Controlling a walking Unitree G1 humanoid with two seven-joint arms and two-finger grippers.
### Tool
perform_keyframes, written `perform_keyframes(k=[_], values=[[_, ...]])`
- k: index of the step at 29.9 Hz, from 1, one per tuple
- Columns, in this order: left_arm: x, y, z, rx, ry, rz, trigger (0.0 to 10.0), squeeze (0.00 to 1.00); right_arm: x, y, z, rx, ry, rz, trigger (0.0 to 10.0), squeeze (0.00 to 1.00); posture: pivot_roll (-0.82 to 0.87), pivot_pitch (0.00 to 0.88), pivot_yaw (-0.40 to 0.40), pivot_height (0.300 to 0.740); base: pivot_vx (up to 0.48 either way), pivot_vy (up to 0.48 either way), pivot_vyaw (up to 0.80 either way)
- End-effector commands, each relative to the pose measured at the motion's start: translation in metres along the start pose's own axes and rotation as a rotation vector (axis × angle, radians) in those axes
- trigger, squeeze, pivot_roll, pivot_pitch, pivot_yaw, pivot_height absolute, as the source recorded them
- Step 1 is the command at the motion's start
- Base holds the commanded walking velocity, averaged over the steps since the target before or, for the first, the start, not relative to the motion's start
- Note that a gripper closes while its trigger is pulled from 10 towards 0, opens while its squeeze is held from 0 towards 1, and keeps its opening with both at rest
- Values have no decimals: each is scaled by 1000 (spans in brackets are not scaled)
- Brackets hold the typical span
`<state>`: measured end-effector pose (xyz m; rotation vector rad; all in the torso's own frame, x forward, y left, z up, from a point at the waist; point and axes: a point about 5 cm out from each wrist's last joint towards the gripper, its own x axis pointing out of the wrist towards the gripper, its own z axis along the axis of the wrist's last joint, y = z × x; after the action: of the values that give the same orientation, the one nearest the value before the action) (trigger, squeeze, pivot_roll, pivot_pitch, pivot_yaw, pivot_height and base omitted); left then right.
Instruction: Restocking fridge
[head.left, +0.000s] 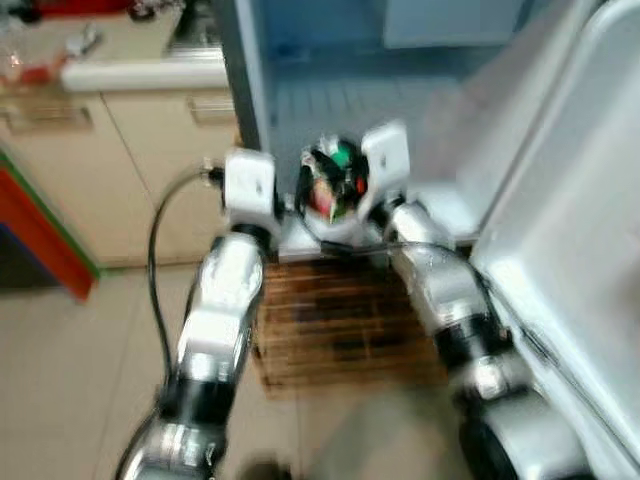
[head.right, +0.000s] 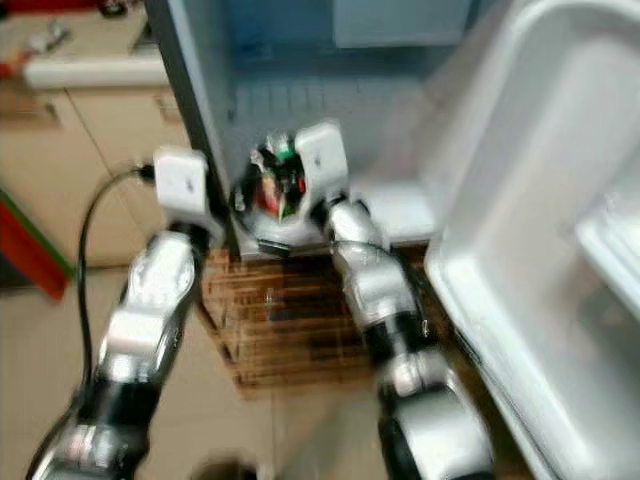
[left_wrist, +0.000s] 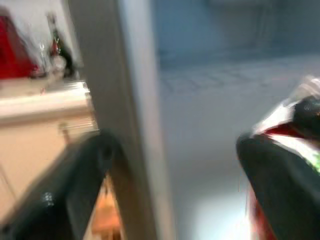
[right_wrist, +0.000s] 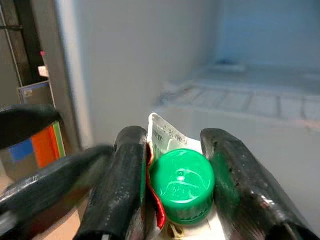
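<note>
Carton (right_wrist: 172, 150) with a green cap (right_wrist: 181, 185), red and white on its sides, is pinched between the two black fingers of the right gripper (right_wrist: 175, 192), held up at the mouth of the open fridge (head.left: 340, 110), right at the centre of the head views, just above the bottom ledge. Beyond it, at twelve o'clock, the ribbed shelf (right_wrist: 260, 102) sits pale and bare, and that looks like the place it is headed. The left gripper (left_wrist: 170, 190) is spread wide, one finger (left_wrist: 75, 185) outside the fridge's grey side wall (left_wrist: 125, 100) and the other finger (left_wrist: 280, 190) close beside the carton, so it straddles the cabinet edge. That is the first worry: push forward now and the outer finger would likely strike the wall and jolt both arms. Second worry: the hold seems to sit high, near the cap, so the carton could swing or slip out if it clips the shelf lip. At three o'clock the big white door (head.left: 570, 230) stands open close to the right forearm (head.left: 450, 300), and a wide elbow could nudge it. Down at six o'clock stands a wooden slatted rack (head.left: 340, 330) on the tiled floor (head.left: 90, 380); a drop would land there. The head views are blurred, so contact between the left finger and the carton cannot be judged.
</note>
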<state>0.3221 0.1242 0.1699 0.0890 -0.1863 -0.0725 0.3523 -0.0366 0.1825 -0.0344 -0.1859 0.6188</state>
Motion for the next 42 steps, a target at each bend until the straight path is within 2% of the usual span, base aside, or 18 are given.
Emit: perform_keyframes(k=[1,16,21,26,30,34,36,38,39,42], values=[[5,-12,6,-11,-5,-44,10000,0,-3,-11,3,-23,-8,-29,0,0,29,34,37,740,0,0,0],[6,-14,6,-8,-8,-61,10000,0,-2,-11,3,-41,-19,-30,0,0,28,28,41,740,0,0,0],[4,-6,2,32,-24,-105,10000,0,4,-17,12,-98,-59,-67,0,0,33,23,41,740,0,0,0],[-18,33,-28,148,48,-125,10000,0,23,-32,33,-190,-95,-133,0,0,98,40,18,740,0,0,0],[-40,47,-53,185,123,-125,10000,0,33,-32,45,-234,-130,-140,0,0,140,44,5,740,0,0,0],[-66,50,-85,198,224,-125,10000,0,41,-27,54,-258,-153,-130,0,0,161,54,-5,740,0,0,0],[-79,47,-99,172,278,-137,10000,0,45,-23,58,-251,-161,-122,0,0,172,61,-14,740,0,0,0],[-82,45,-102,145,295,-135,10000,0,47,-22,59,-249,-164,-119,0,0,177,68,-21,740,0,0,0],[-85,36,-100,103,281,-160,10000,0,50,-18,62,-244,-171,-112,0,0,186,71,-29,740,0,0,0],[-86,31,-97,85,254,-178,10000,0,52,-15,64,-246,-183,-105,0,0,200,76,-39,740,0,0,0]])
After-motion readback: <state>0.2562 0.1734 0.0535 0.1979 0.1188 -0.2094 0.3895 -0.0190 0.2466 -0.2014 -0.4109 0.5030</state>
